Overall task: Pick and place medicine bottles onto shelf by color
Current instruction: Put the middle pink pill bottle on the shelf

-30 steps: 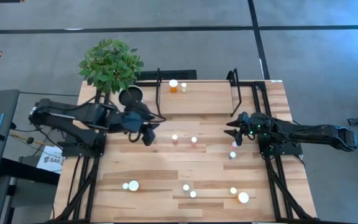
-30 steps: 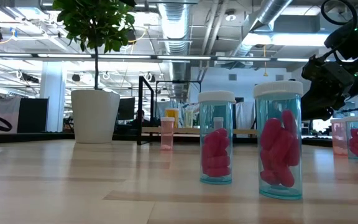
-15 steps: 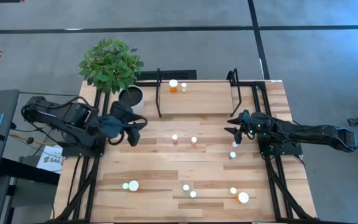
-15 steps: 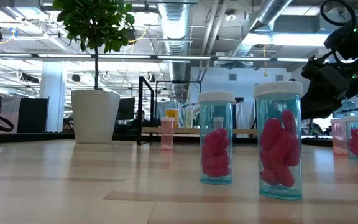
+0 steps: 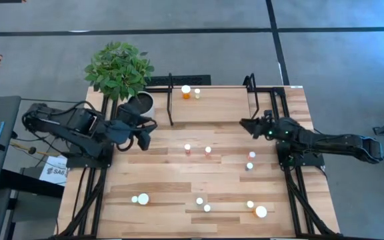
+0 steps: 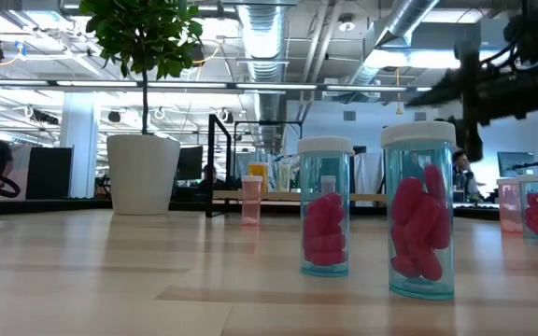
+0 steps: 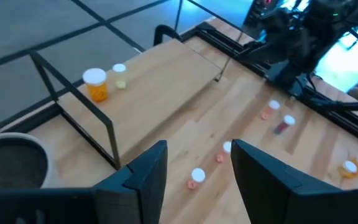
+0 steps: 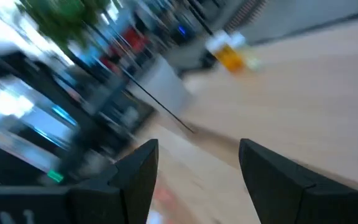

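While the left gripper (image 5: 141,135) sat over the table just outside the shelf's left upright a second ago, it now hangs farther back toward the table's left edge, beside the white plant pot (image 5: 141,102), its fingers (image 7: 148,171) parted with nothing between them. Since then the right gripper (image 5: 251,125) has swung up from beside the two bottles near the right edge to the foot of the shelf's right upright; in its wrist view the two fingers (image 8: 140,168) stand apart and empty. The shelf (image 5: 212,105) lies at the far middle of the table, and on its left end stand an orange bottle (image 5: 186,91) and a small pale bottle (image 5: 197,93) just beside it, both unmoved. Loose bottles have stayed put on the tabletop (image 5: 165,173): a pair in the middle (image 5: 187,149), two near the right edge (image 5: 251,156), and a spread along the near edge, among them a larger white-capped one (image 5: 143,198) and an orange one (image 5: 261,212). From the low camera, two blue-tinted bottles of pink pills (image 6: 418,210) stand close, and the dark arm that filled the upper right earlier now shows only as a blurred bar.
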Motion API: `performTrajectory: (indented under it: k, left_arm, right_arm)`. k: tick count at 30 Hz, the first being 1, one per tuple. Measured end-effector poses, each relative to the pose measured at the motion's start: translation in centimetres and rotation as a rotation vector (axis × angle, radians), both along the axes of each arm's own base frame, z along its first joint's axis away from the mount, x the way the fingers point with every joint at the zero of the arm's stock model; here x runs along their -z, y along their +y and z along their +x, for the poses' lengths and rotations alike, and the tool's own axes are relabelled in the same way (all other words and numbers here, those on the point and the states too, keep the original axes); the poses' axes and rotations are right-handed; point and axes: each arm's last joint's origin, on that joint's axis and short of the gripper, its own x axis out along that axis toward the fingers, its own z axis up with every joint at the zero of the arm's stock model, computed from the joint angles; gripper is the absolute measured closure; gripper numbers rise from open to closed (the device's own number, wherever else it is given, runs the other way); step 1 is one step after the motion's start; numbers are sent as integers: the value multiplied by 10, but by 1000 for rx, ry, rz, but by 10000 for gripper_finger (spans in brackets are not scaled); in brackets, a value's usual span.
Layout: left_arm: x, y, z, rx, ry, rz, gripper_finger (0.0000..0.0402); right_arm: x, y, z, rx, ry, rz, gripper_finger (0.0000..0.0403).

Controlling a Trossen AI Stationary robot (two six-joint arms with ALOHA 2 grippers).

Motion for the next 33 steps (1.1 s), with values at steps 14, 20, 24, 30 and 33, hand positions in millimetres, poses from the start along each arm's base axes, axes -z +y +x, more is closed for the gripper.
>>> performTrajectory:
  k: [14, 20, 24, 30, 33]
  left_arm:
    - [0, 16, -5, -66, 35, 17, 237]
    - [0, 16, -5, -58, 40, 18, 237]
    - [0, 16, -5, -59, 40, 18, 237]
    - [0, 16, -4, -59, 40, 18, 237]
    - [0, 16, -4, -59, 40, 18, 237]
  right_arm:
    - [-13, 0, -1, 51, -254, 205, 154]
    - [-9, -3, -2, 109, -224, 235, 154]
    - [-5, -3, 0, 107, -235, 328, 154]
    - [-10, -1, 1, 56, -317, 402, 154]
    - [-15, -1, 1, 45, -365, 393, 154]
